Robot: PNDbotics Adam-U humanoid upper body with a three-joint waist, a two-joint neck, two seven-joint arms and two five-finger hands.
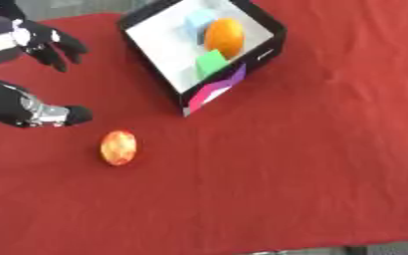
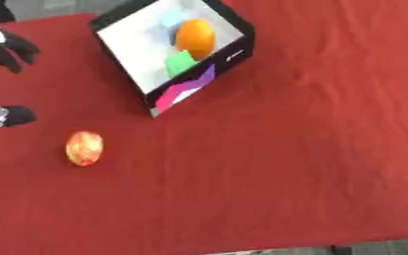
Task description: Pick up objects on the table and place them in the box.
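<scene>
Red-clothed surface (image 1: 312, 164). Black box (image 1: 273, 31) near far edge, white inside, holds an orange ball (image 1: 224, 37), green block (image 1: 211, 63), pale blue block (image 1: 198, 21). My left hand (image 1: 33, 42) by left edge, fingers (image 1: 57, 50) released, touching nothing. Red-orange round object (image 1: 119, 147) lies left-centre, apart from my hand.

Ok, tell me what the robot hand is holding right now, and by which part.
Nothing. The black left hand hangs open above the red cloth, apart from the red-orange round fruit lying there.
</scene>
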